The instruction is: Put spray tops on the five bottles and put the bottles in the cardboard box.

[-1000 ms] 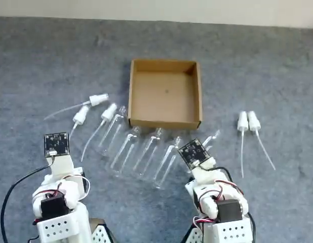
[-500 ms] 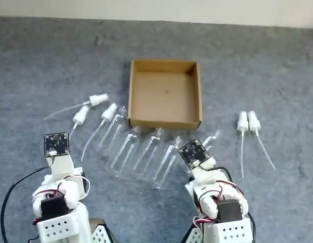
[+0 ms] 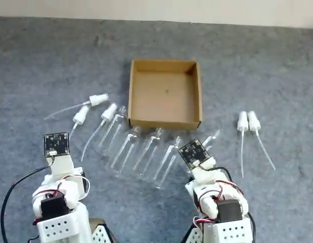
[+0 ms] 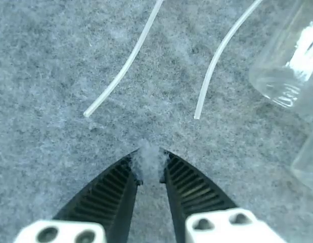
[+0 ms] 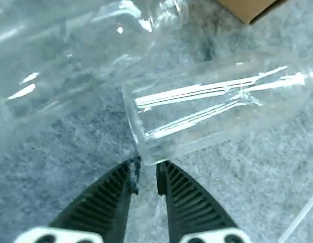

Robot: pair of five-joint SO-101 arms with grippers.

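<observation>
Right tool (image 5: 144,174): clenched on nothing, low over the desk (image 3: 277,66). The flat base of one clear bottle (image 5: 212,109) lies just ahead of its tips. The bottle's long axis runs away from the tool at a slant, and the cardboard box (image 3: 165,93) sits beyond with nothing in it. Left tool (image 4: 148,174): also clenched and empty. Ahead of it are the free ends of two dip tubes (image 4: 121,68), with their spray tops (image 3: 80,115) farther out. Judgement: the right arm is nearer a bottle, the left nearer the tops, and no bottle is capped yet.

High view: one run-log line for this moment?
bottles: five uncapped, lying | spray tops: five loose | cardboard box: no bottles inside | left gripper, right gripper: empty
</observation>
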